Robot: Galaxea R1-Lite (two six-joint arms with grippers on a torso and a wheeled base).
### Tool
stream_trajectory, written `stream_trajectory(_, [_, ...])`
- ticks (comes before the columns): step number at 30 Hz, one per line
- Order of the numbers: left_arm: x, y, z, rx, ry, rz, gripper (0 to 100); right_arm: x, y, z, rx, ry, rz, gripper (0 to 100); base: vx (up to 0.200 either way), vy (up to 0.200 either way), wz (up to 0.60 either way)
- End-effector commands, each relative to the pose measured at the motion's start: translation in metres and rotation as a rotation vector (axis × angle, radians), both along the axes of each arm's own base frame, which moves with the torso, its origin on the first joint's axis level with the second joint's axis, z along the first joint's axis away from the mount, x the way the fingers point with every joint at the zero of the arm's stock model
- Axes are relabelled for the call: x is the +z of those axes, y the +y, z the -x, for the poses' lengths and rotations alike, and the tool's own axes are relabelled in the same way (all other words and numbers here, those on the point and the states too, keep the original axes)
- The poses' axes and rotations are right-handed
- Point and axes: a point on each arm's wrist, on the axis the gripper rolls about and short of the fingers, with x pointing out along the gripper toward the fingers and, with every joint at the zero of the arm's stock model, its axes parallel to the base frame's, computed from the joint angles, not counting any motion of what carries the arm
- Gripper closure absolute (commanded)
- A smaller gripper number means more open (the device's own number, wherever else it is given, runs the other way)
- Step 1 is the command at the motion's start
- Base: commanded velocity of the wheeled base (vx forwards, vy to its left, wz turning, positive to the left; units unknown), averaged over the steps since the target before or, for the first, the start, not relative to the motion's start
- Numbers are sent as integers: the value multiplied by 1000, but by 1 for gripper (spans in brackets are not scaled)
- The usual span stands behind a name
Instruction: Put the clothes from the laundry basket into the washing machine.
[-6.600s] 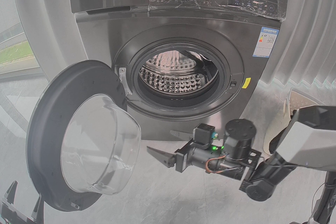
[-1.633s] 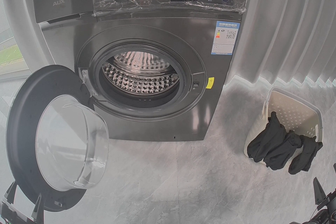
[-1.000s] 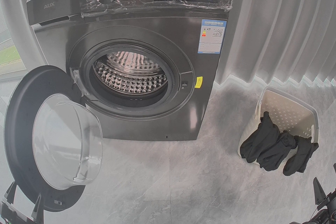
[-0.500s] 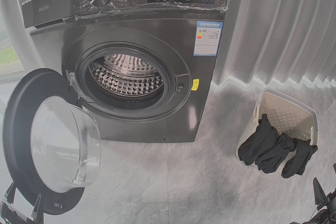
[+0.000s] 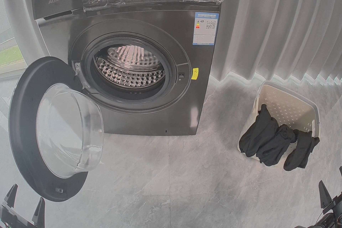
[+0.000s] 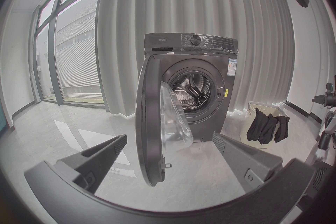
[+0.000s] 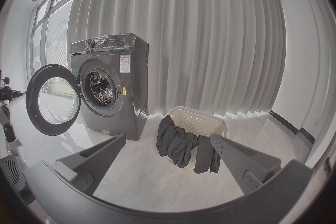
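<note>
While both grippers, left (image 6: 168, 137) and right (image 7: 168, 137), hang wide open and empty, limp black clothes (image 5: 274, 143) drape over the rim of the perforated cream plastic basket (image 5: 285, 111). Risk: the soft fabric may slip from a pinch, trail, or snag on the grey metal washer's (image 5: 142, 22) open, glass-bowled door (image 5: 25, 114).

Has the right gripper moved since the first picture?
Yes. The right gripper was in front of the washing machine, below its opening; now it sits far to the machine's right, nearer the laundry basket.
</note>
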Motion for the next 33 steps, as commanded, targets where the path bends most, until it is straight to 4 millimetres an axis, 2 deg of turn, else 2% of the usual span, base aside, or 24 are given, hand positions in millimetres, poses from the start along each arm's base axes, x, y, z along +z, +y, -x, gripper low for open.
stream_trajectory(1, [-5, 0, 0, 1, 6, 0, 0, -5, 0, -1, 0, 19, 2, 0, 0, 0, 0])
stream_trajectory(13, [-5, 0, 0, 1, 6, 0, 0, -5, 0, -1, 2, 19, 2, 0, 0, -200, 0])
stream_trajectory(31, [-5, 0, 0, 0, 6, 3, 0, -5, 0, -1, 2, 19, 4, 0, 0, 0, 0])
stream_trajectory(33, [-5, 0, 0, 0, 6, 5, 0, -5, 0, -1, 2, 19, 4, 0, 200, 0, 0])
